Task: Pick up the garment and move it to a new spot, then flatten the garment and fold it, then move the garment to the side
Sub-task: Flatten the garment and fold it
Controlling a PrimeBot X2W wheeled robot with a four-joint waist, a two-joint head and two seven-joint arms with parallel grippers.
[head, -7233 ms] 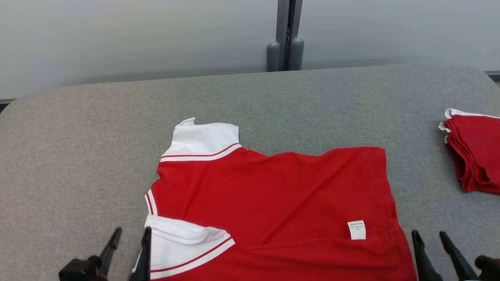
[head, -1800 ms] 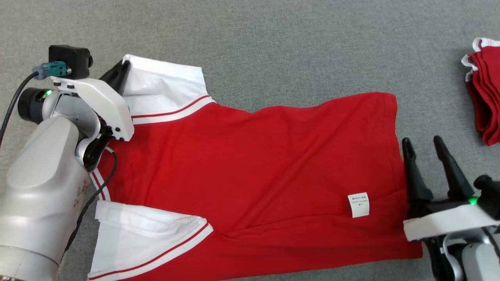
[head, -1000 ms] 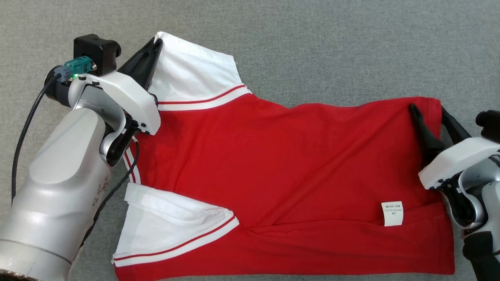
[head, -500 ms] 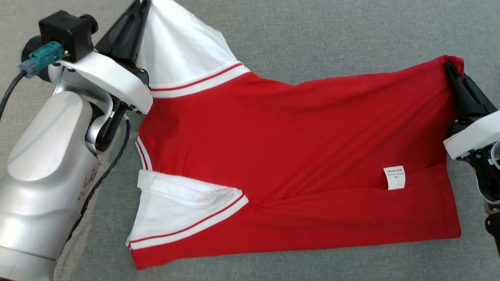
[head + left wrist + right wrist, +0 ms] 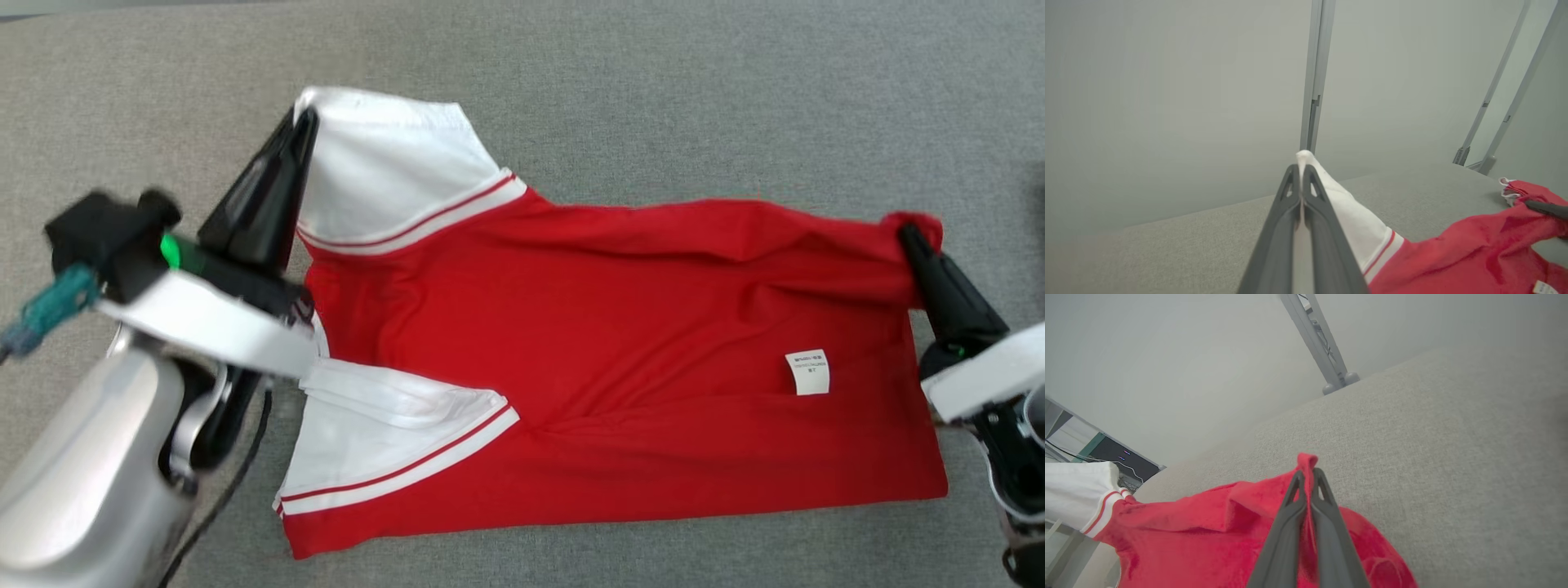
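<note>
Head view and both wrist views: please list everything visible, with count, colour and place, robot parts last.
garment: one, red with white sleeves, on the table, far edge lifted
care label: one, white, on the garment near its right end
table: one, grey fabric top, under the garment
wall: pale grey panels, behind the table
posts: several, grey metal, along the wall
left hand: one, black fingers, shut on the far white sleeve's corner
right hand: one, black fingers, shut on the garment's far red hem corner

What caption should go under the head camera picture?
Left end effector grips the red shirt by a white sleeve, right end effector by a corner.
</note>
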